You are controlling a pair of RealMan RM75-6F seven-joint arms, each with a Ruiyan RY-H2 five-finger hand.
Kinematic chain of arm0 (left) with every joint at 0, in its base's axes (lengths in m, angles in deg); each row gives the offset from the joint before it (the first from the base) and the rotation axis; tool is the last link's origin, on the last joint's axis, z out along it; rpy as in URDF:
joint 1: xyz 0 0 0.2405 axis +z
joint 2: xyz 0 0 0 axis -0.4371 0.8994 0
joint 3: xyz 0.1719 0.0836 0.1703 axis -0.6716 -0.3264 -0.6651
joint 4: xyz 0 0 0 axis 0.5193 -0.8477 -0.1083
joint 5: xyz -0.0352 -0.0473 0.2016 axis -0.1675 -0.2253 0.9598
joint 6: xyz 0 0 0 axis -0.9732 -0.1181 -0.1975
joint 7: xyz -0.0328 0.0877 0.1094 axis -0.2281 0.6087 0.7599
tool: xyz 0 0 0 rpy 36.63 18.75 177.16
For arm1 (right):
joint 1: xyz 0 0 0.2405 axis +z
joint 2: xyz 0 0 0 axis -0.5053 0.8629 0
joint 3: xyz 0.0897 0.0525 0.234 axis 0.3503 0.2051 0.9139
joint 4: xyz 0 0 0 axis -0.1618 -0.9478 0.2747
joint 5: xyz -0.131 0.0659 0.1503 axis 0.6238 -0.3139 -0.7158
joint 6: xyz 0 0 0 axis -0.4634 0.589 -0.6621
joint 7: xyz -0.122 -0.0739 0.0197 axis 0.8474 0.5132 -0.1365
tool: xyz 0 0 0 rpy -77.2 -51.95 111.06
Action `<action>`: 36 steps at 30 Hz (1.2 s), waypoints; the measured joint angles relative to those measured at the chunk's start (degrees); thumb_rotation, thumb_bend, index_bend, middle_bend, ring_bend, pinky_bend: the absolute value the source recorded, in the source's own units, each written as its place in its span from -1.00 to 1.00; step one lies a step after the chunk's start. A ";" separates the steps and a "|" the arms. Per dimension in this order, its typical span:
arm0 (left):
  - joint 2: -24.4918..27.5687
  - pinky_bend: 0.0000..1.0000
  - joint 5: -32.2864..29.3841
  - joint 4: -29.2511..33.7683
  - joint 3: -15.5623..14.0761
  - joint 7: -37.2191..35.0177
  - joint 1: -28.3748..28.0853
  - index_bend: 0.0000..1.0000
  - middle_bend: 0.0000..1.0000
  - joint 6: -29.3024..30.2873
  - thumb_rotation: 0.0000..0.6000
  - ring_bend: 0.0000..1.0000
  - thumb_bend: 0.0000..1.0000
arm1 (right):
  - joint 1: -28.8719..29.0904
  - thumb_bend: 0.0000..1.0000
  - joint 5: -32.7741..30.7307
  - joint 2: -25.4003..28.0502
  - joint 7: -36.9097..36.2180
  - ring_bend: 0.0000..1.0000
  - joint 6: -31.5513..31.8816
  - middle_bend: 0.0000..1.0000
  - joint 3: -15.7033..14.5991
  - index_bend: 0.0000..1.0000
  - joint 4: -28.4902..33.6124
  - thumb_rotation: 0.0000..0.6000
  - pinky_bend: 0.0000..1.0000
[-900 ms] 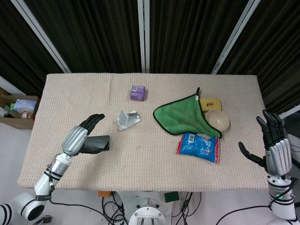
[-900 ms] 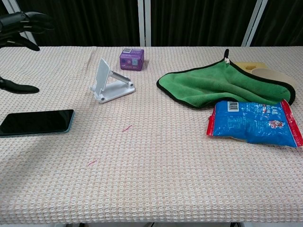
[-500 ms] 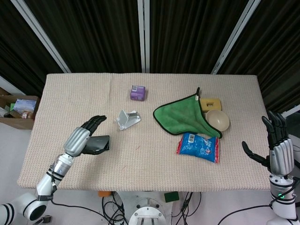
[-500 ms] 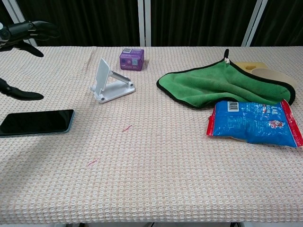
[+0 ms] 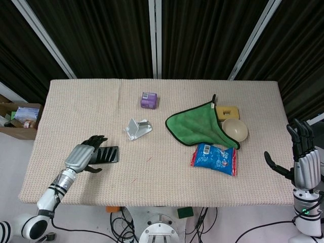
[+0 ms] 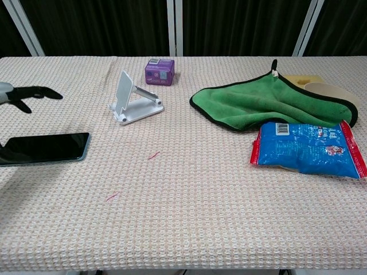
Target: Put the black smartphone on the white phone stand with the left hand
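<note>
The black smartphone (image 5: 107,154) (image 6: 47,148) lies flat near the table's front left. Further in, the white phone stand (image 5: 137,129) (image 6: 132,101) stands unfolded with nothing on it. My left hand (image 5: 82,157) hovers low over the phone's left end with fingers apart and holds nothing. It hides that end in the head view. In the chest view only its dark fingertips (image 6: 30,94) show at the left edge, beyond the phone. My right hand (image 5: 305,163) is raised off the table's right edge, fingers spread and empty.
A purple box (image 5: 149,99) sits behind the stand. A green cloth (image 5: 197,124), yellow sponge (image 5: 227,110), beige bowl (image 5: 235,129) and blue packet (image 5: 214,157) fill the right half. A cardboard box (image 5: 19,119) stands beyond the left edge.
My left hand has come down and drawn back toward the table's front left, ending low over the phone. The right hand has drifted slightly right. The phone has not moved.
</note>
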 measured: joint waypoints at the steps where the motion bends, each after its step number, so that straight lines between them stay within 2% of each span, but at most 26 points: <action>1: -0.95 -0.61 -1.27 -0.23 0.05 0.49 -0.31 -0.78 -0.87 -0.93 0.97 -0.94 -0.85 | -0.03 -0.36 0.01 -0.19 -0.02 -1.00 0.06 -1.00 0.03 -1.00 -0.11 1.00 -1.00; 5: -3.35 -0.61 -3.43 -1.48 0.34 2.45 -1.03 -0.78 -0.87 -1.54 0.92 -0.94 -0.85 | -0.26 -0.36 -0.06 -0.72 0.12 -1.00 0.30 -1.00 0.18 -1.00 -0.85 1.00 -1.00; 10: -5.96 -0.63 -8.09 -2.44 0.93 10.74 -2.09 -0.76 -0.87 -0.87 0.58 -0.96 -0.85 | -0.48 -0.36 -0.53 -0.88 0.13 -1.00 0.42 -1.00 0.61 -1.00 -1.50 1.00 -1.00; 20: -8.81 -0.64 -21.16 -2.24 2.00 28.55 -5.21 -0.63 -0.94 2.07 0.49 -1.00 -0.82 | -0.67 -0.35 -1.43 -1.26 -1.02 -1.00 -0.20 -1.00 0.89 -1.00 -2.79 1.00 -1.00; 25: -9.58 -0.64 -25.66 -1.89 2.41 30.62 -7.13 -0.62 -0.94 1.87 0.44 -1.00 -0.82 | -0.76 -0.35 -1.97 -1.39 -1.57 -1.00 -0.72 -1.00 0.98 -1.00 -3.44 1.00 -1.00; 36: -10.33 -0.64 -27.95 -2.27 1.53 32.43 -8.44 -0.45 -0.94 2.71 0.45 -1.00 -0.77 | -0.95 -0.35 -2.67 -1.40 -2.32 -1.00 -1.58 -1.00 1.00 -1.00 -4.47 1.00 -1.00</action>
